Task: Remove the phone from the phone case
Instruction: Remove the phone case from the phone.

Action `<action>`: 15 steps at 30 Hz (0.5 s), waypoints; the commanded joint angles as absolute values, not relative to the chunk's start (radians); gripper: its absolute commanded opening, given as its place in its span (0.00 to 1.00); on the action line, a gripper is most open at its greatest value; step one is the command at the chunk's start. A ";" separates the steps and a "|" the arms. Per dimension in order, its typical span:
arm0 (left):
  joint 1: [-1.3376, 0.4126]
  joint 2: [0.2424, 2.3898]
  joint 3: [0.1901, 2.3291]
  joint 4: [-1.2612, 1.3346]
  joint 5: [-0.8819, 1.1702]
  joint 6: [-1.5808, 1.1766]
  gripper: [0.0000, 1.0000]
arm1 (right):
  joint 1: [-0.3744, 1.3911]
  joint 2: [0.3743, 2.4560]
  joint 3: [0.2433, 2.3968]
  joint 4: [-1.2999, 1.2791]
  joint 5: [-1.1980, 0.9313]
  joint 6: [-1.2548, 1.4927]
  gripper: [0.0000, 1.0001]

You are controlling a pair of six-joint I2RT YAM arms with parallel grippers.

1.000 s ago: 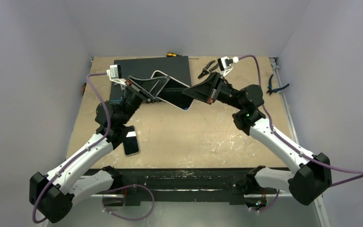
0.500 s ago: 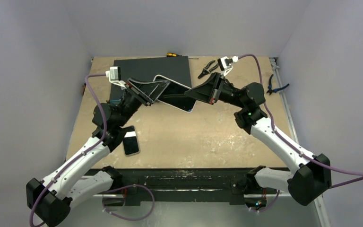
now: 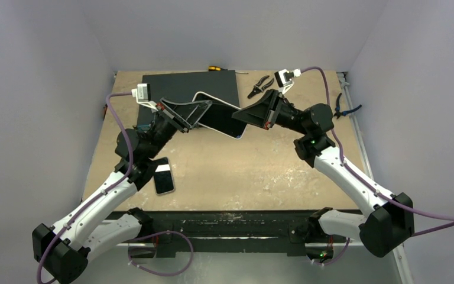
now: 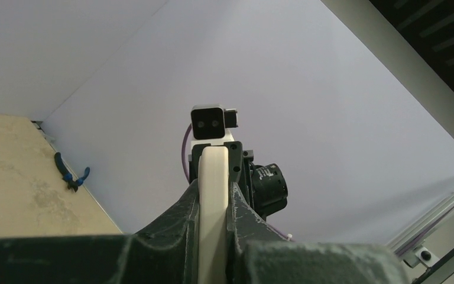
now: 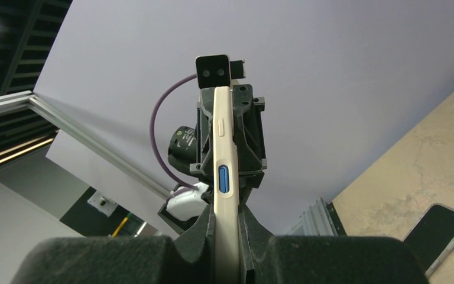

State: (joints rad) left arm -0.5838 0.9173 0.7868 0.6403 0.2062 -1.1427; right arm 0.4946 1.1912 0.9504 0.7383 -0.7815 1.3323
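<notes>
Phone: ends buried in left gripper and right gripper; case seam too fine to tell.
Second phone: top corner under left arm.
Dark mat: near edge masked.

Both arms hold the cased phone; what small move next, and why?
The left gripper and right gripper are clamped on opposite ends of the cased phone, with the case still on. Probably the right should open and re-grip its case edge while the left holds firm.
</notes>
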 commanded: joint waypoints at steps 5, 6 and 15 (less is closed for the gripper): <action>-0.587 0.893 0.807 0.725 0.169 -1.162 0.00 | 0.483 1.095 1.019 0.625 -0.770 1.150 0.54; -0.587 0.892 0.811 0.723 0.146 -1.171 0.00 | 0.483 1.073 1.028 0.559 -0.746 1.051 0.62; -0.587 0.959 0.881 0.820 -0.024 -1.341 0.00 | 0.585 0.962 0.978 0.403 -0.604 0.770 0.74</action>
